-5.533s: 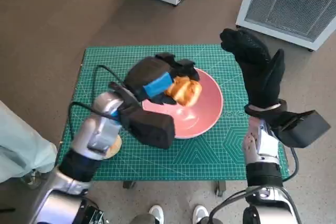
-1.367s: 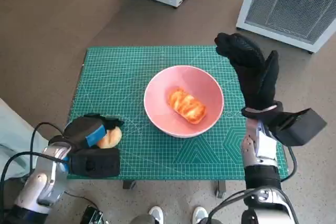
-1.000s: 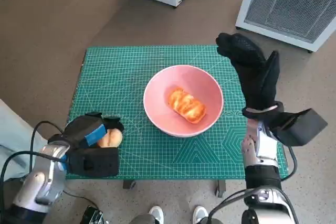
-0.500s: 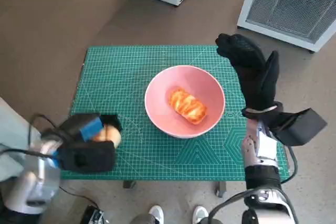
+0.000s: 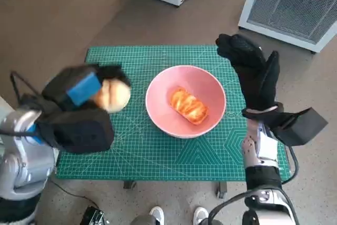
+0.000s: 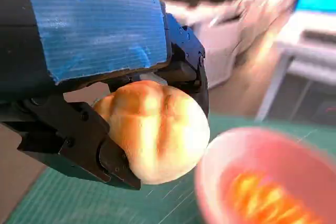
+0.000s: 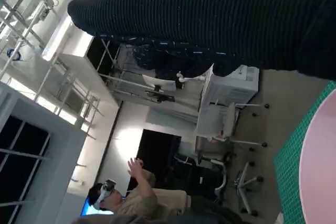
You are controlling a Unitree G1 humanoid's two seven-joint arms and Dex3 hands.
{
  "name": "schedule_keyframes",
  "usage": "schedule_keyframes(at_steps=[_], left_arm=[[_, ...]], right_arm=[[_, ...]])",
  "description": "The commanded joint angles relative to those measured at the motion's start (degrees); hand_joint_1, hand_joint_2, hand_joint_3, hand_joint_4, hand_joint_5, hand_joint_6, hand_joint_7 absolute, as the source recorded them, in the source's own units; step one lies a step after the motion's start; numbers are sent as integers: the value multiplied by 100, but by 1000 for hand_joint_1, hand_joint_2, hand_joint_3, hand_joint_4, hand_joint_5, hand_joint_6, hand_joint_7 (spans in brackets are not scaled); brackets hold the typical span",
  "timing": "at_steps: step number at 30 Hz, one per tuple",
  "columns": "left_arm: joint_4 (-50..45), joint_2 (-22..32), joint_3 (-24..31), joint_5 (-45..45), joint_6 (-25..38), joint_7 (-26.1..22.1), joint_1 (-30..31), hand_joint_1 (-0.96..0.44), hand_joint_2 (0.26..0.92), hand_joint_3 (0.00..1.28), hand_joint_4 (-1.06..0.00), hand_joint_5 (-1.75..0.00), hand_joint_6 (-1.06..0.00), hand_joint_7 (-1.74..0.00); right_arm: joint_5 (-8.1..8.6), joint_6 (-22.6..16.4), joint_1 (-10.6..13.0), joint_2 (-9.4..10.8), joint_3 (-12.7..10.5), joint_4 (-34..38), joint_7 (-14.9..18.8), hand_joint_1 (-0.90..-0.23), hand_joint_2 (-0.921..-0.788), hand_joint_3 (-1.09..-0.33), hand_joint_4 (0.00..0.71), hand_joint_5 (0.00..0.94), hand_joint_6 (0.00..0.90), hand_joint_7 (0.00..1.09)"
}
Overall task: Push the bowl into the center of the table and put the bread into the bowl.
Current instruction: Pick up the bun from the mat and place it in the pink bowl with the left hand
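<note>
The left hand (image 5: 79, 90) grips a pale bun (image 5: 113, 96) beside the pink bowl (image 5: 210, 85), which holds a glazed bread (image 5: 187, 105). The left wrist view shows its fingers (image 6: 79, 140) clamping the bun, while the right hand (image 5: 253, 75) stands upright with fingers apart, holding nothing.

I see the bowl (image 5: 185, 101) near the middle of the table (image 5: 158, 156), with one bread (image 5: 187, 105) lying inside it. At nine o'clock from the bowl, my left hand (image 5: 79, 90) holds a round bread roll (image 5: 114, 96) above the table, just beside the rim. At three o'clock, my right hand (image 5: 253, 72) stands over the table edge, apart from the bowl.
</note>
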Motion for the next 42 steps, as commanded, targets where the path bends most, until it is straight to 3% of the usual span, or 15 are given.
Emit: schedule_keyframes(at_steps=[1,7,18,23,28,32,33,34,35,37,39,42], left_arm=[[-57,-184,-248,93,60,-32,-589,3,918,73,-691,-1259,-627,-1076],[245,-424,-621,163,-221,19,-1134,3,916,74,-694,-1262,-631,-1067],[1380,-987,-1275,91,-534,-233,-2034,2,920,117,-622,-1193,-573,-1268],[1939,-1315,-1566,220,-552,-214,-2281,2,920,110,-649,-1174,-561,-1274],[2669,-1621,-1842,347,-616,-100,-2438,1,915,106,-681,-1212,-563,-1203],[3069,-1765,-1967,328,-658,-153,-2474,2,920,140,-620,-1289,-535,-1211],[3139,-1793,-1983,309,-674,-188,-2472,72,920,153,-601,-1307,-469,-1108],[3184,-1814,-1972,235,-698,-252,-2441,173,920,172,-573,-1336,-411,-884],[3206,-1823,-1958,184,-718,-291,-2419,124,858,154,-427,-997,-345,-663],[3228,-1831,-1938,139,-742,-327,-2403,68,793,134,-369,-456,-332,-324],[3247,-1833,-1935,132,-756,-330,-2410,45,768,125,-360,-206,-339,-161],[3258,-1833,-1934,125,-766,-332,-2415,35,757,121,-358,-101,-343,-92]], right_arm=[[59,38,112,17,-33,47,45,-696,-921,-721,244,2,140,469],[57,32,120,1,-52,51,43,-696,-921,-722,246,2,138,470],[51,-15,200,-19,-94,-18,31,-692,-921,-720,248,3,135,469],[30,-45,241,-29,-119,-35,7,-689,-921,-719,247,2,129,463],[34,-44,284,-29,-146,-69,-20,-688,-921,-718,248,2,128,460],[34,-44,309,-27,-162,-99,-37,-687,-921,-717,249,2,126,456],[35,-39,316,-27,-166,-110,-41,-687,-921,-717,249,2,126,455],[39,-35,329,-28,-170,-130,-43,-686,-921,-717,249,2,126,454],[40,-32,339,-28,-173,-146,-44,-686,-921,-717,249,2,126,454],[39,-26,350,-25,-176,-166,-44,-685,-921,-717,249,2,127,452],[35,-20,354,-23,-178,-175,-45,-685,-921,-717,249,2,127,451],[31,-14,357,-20,-182,-184,-46,-685,-921,-717,249,2,128,450]])
